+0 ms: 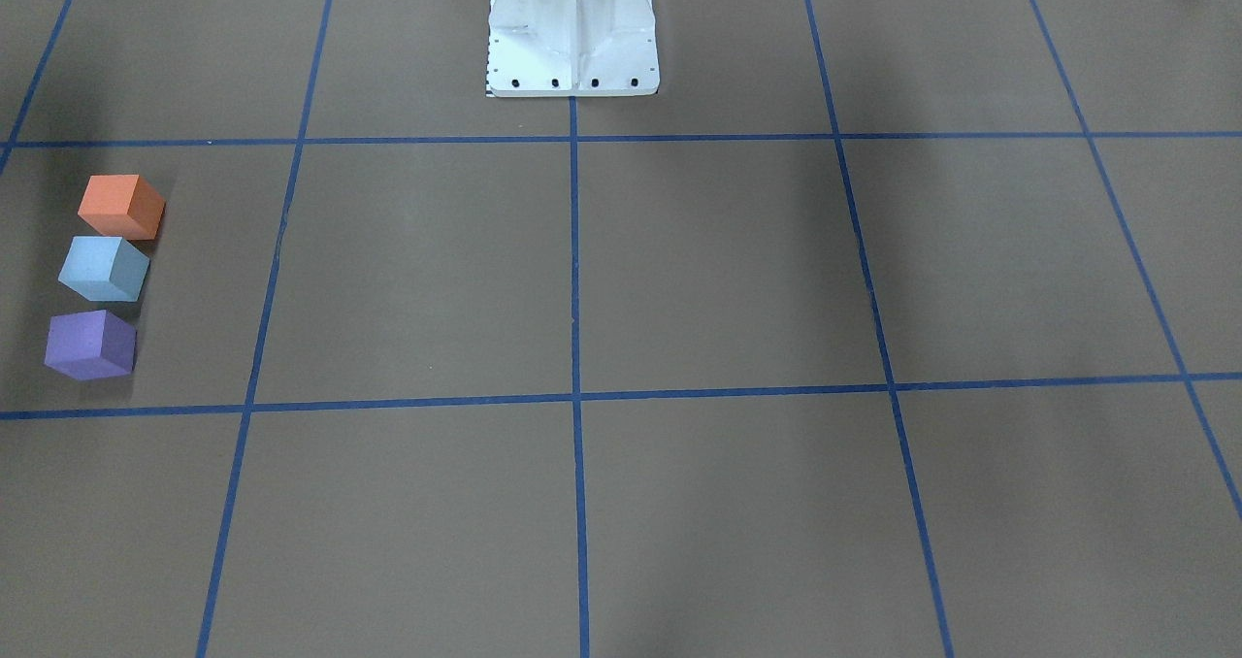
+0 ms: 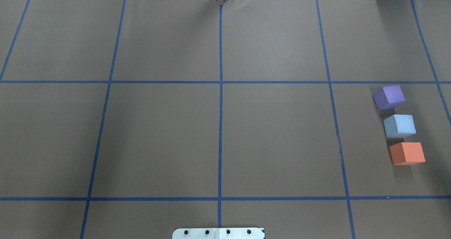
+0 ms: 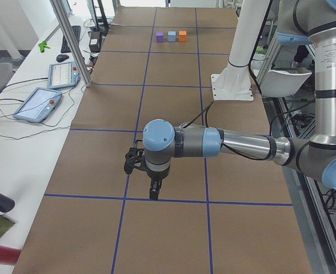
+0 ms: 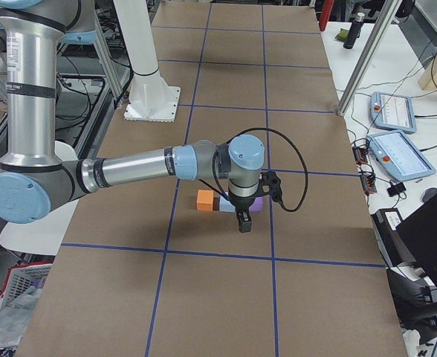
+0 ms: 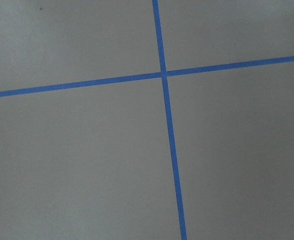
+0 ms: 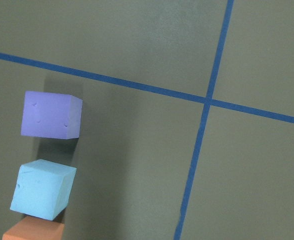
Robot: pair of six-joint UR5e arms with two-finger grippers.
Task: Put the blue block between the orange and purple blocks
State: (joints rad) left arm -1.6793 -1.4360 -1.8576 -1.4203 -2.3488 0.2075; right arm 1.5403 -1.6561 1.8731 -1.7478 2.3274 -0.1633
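My right gripper (image 4: pixel 243 222) hangs over the desk (image 2: pixel 275 136), close by the three blocks. I see it only from the side. From there I cannot tell if it is spread or pressed together. I also cannot tell if it touches a block.

My left gripper (image 3: pixel 155 193) hangs over the desk too, well apart from the blocks, at the other end. It points down at a blue line (image 3: pixel 174 200). I cannot tell if this one is spread or pressed together either. I see nothing in it.

The blue block (image 2: pixel 399 125) sits on the desk between the orange block (image 2: pixel 407 153) and the purple block (image 2: pixel 389 97). The three make a short row on my right side, inside one square of the blue lines. The orange block is nearest to my base and the purple block is farthest. The purple block is turned a little, so its sides do not line up with the others. The blue block is just beside each of the others.
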